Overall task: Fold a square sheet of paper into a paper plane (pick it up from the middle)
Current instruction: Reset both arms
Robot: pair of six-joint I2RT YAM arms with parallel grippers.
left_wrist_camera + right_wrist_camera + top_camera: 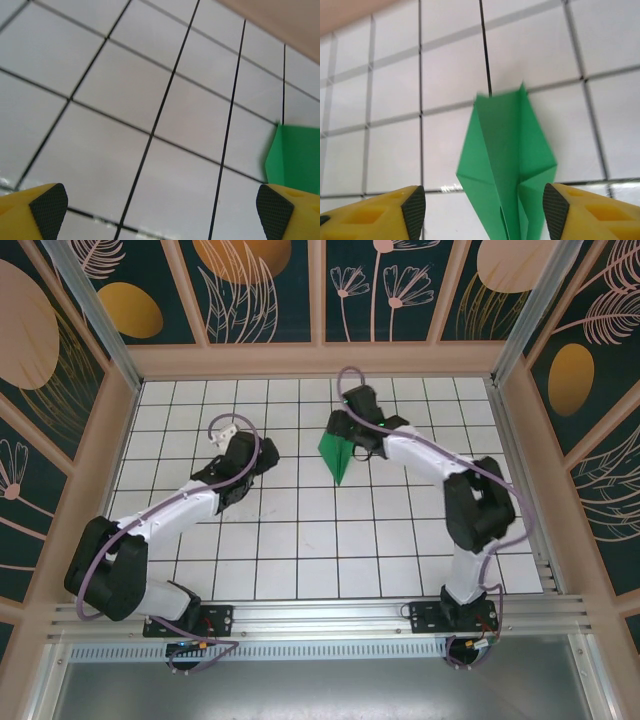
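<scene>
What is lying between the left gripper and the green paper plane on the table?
The stretch is bare: in the top external view, plain white table tiles run from the left gripper to the paper plane.

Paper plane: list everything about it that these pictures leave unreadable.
- Top external: the right gripper covers one side of the paper plane, so any contact there is hidden. The creases are too small to read.
- Right wrist: the plane's near end is cut off by the bottom edge, and its far tip is blurred.
- Left wrist: the plane runs off the right edge.
</scene>
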